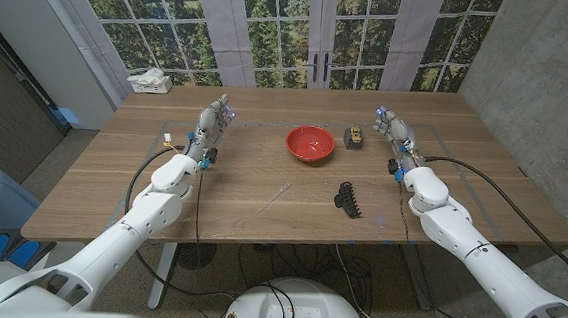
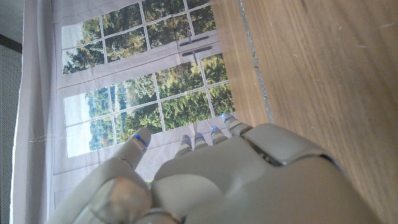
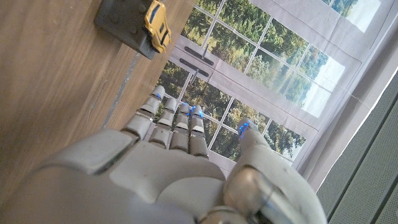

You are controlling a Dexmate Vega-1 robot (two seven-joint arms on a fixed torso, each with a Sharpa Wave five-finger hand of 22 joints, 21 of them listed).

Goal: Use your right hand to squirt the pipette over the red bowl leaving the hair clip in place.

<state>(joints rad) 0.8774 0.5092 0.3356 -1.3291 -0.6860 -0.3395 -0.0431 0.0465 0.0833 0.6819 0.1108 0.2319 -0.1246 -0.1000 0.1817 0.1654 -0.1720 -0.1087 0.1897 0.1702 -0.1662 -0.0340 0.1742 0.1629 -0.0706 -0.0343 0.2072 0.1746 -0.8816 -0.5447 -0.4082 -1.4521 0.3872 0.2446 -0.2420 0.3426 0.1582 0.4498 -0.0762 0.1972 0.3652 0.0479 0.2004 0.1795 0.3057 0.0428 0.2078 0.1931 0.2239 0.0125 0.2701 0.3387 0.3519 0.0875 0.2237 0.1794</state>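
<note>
Red bowl: stood upright on the wooden table, toward the far middle, and served as the landmark for the entries below. Pipette: a thin, pale, clear item, lay flat on the bare wood nearer the robot than the bowl and slightly to its left, well apart from it, untouched by either hand. Hair clip: black, toothed, lay flat nearer the robot than the bowl and to its right, near the pipette but apart from it, nothing on or against it. Small dark block with a yellow toy-like piece: sat just to the right of the bowl, between the bowl and the right hand; the same item appeared in the right wrist view on the wood beyond the fingertips, apart from them. Right hand: was to the right of the bowl, beyond the dark block, fingers extended and together, thumb apart, holding nothing; the right wrist view confirmed this. Left hand: was well to the left of the bowl, fingers extended, empty; in the left wrist view the fingers reached out beside the table with nothing in them. White crumpled item: rested at the far left corner, well apart from the bowl. Open wood lay between the right hand and the pipette, the hair clip lying close to that line.
</note>
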